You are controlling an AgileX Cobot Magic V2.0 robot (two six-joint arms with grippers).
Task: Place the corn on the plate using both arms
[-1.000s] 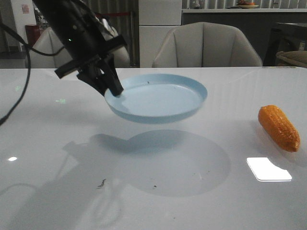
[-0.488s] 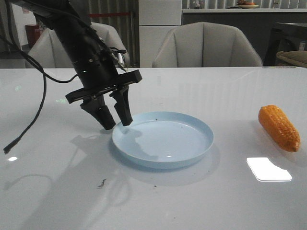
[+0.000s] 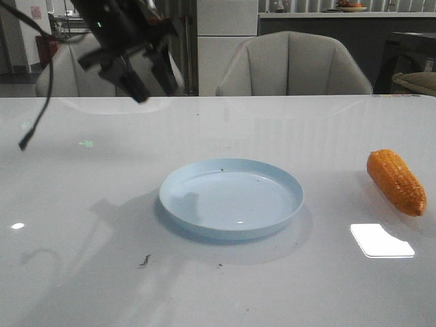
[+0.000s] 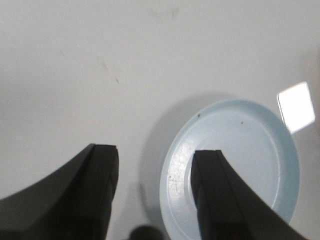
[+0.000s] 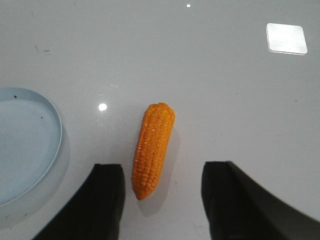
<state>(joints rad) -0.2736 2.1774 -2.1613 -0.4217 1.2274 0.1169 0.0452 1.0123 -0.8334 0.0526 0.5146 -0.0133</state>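
From the front, we see the plate (image 3: 231,198) lying flat on the white table (image 3: 82,272) near the middle, empty. The corn (image 3: 396,182) lies on the table at the far right, well apart from the plate, its tapered end toward the near side. Our left gripper (image 3: 146,75) hangs high above the far left of the table, clear of the plate and holding nothing; a thin black cable (image 3: 35,112) dangles to its left. The right arm does not show here.

In the left wrist view, we look down between the left gripper's (image 4: 155,192) spread fingers (image 4: 212,195) at the plate (image 4: 250,150) on the table below, with nothing between them.

In the right wrist view, the right gripper (image 5: 162,200) hovers over the corn (image 5: 151,148), its fingers (image 5: 225,200) spread wide on either side of the cob's narrow end and not touching it. The plate's (image 5: 30,150) rim shows to the left of the corn, apart from it.
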